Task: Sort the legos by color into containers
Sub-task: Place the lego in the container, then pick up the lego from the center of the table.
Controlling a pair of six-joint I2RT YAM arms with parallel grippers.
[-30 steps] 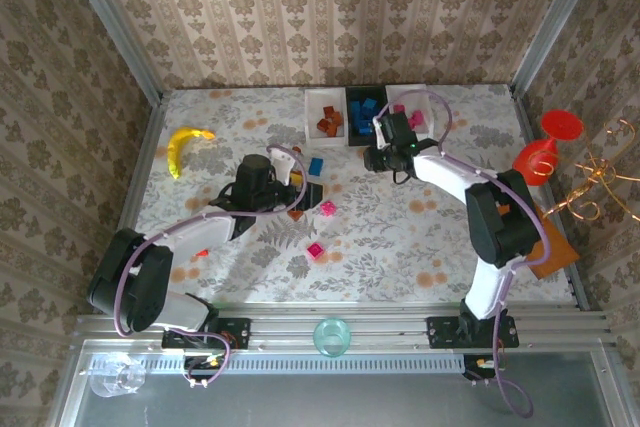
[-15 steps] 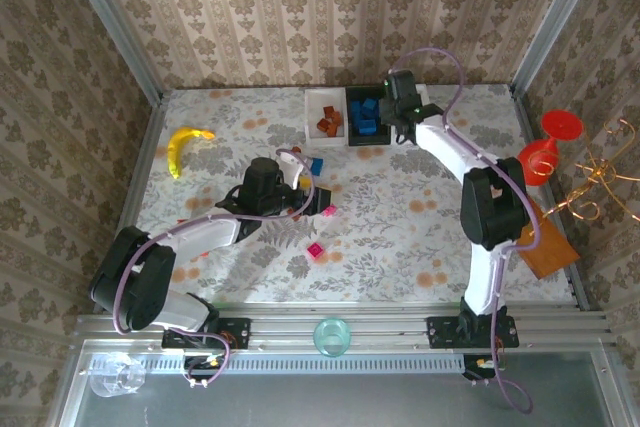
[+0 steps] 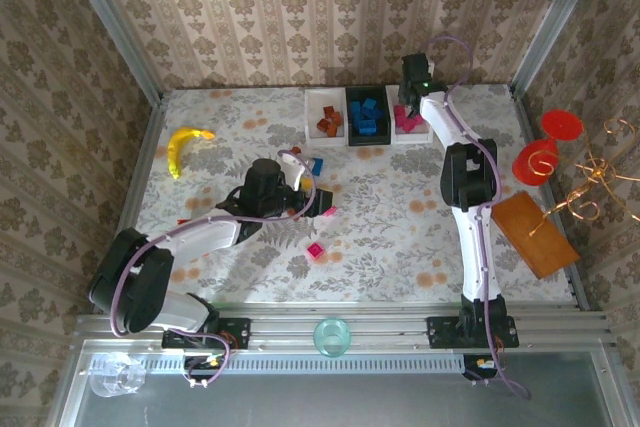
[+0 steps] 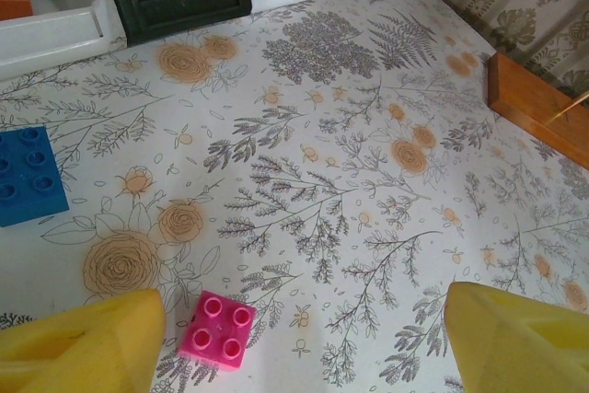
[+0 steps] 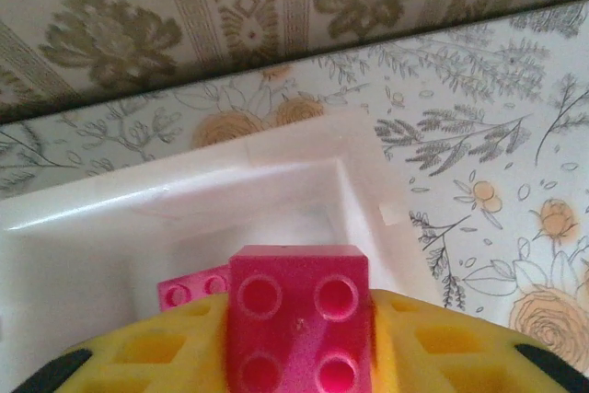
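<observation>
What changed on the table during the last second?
The right gripper swung from the open table toward the back wall and now holds a pink brick over the far-right white tray. The left gripper, open, edged slightly rightward. The banana stayed where it was.

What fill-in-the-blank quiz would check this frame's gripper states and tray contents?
The held brick in the right gripper is ___.
The black tray contains ___ bricks.
The left gripper, above the loose pink brick, is ___.
Missing: pink; blue; open.
</observation>
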